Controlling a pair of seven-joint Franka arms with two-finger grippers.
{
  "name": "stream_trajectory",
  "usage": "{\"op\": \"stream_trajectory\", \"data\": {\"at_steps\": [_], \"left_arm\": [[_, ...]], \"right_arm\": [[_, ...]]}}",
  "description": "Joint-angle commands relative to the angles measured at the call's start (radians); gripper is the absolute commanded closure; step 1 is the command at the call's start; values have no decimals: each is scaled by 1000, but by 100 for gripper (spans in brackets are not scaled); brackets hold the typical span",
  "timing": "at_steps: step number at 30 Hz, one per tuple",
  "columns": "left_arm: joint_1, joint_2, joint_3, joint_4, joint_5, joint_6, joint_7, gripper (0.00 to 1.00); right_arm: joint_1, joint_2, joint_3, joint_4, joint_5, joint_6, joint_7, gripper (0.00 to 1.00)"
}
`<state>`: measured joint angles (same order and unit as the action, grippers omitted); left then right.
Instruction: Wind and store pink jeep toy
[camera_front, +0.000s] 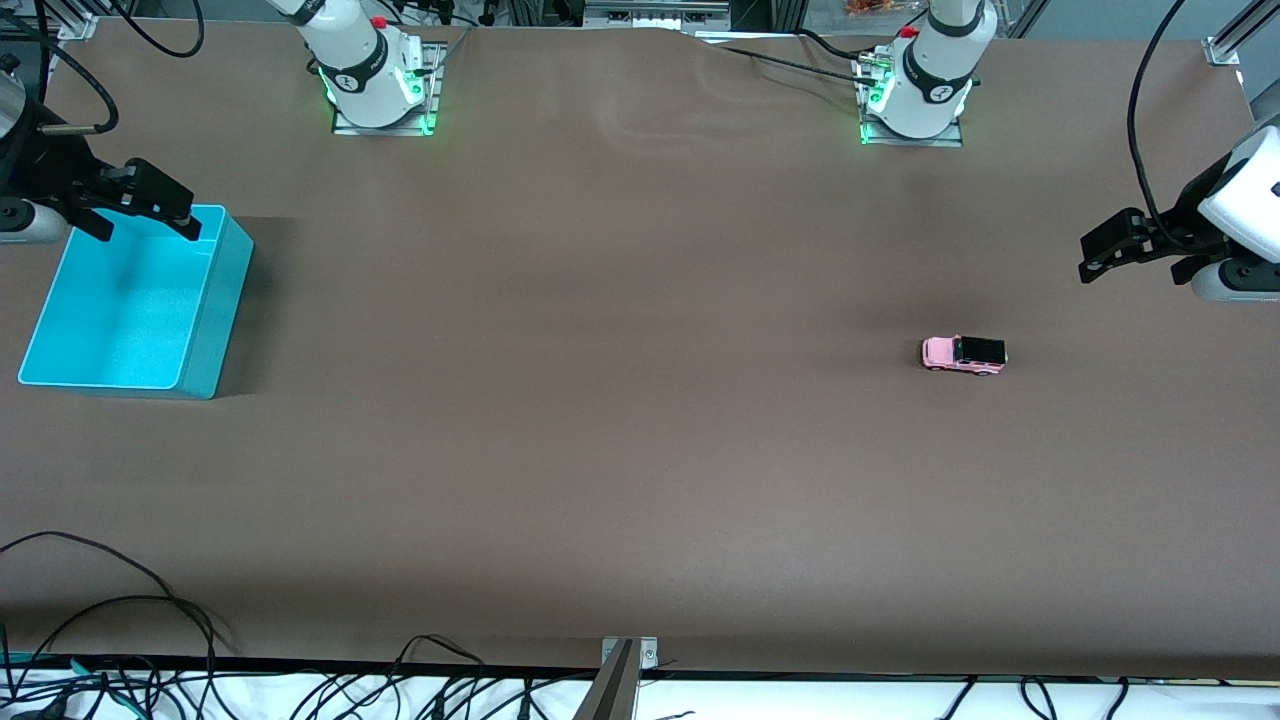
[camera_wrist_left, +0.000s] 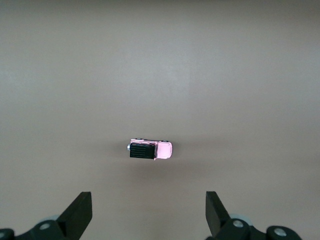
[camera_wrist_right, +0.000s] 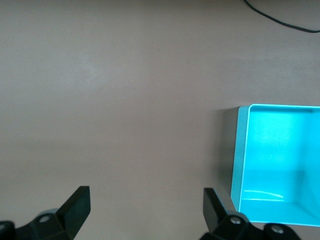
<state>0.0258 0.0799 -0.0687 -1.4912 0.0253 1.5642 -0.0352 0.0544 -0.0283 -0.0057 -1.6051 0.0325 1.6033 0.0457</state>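
The pink jeep toy (camera_front: 963, 354), a tiny boxy light-pink plastic car with a black roof panel and dark wheels, stands on its wheels on the brown counter (camera_front: 620, 400), in the right half of the front view a little above mid-height, toward the left arm's end. Nothing touches it.

The left claw (camera_front: 1105, 255) hangs at the right edge of the front view, above and to the right of the jeep, its fingers apart and empty. Its wrist view shows the jeep (camera_wrist_left: 150, 149) at the centre of the frame with both fingertips (camera_wrist_left: 80, 212) low in the frame. The right claw (camera_front: 140, 205), also spread and holding nothing, waits in the upper left of the front view over the rim of the open turquoise rectangular plastic bin (camera_front: 215, 330), which looks empty.

Risks, as I judge them:
- The car is small and on free wheels, so a finger landing off-centre could nudge it and make it roll away.
- Pinching it across the roof rather than the sides could make it tip or pop out.
- Once wound, a loose release could send it running instead of staying put.
- The bin sits well apart from the jeep, at the right arm's end, so a long carry or a handover is likely, and a weak grip could drop the toy short of the bin.
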Motion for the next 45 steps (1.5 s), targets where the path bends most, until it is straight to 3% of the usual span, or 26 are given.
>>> {"op": "stream_trajectory", "data": {"at_steps": [1,45], "left_arm": [[8,1,-2,19,5,-21,12,0],[6,15,-2,23,2,-21,8,0]], "right_arm": [[7,-27,-8,-25,3,-3,-3,0],[7,-21,-5,-16,4,1,-4,0]]}}
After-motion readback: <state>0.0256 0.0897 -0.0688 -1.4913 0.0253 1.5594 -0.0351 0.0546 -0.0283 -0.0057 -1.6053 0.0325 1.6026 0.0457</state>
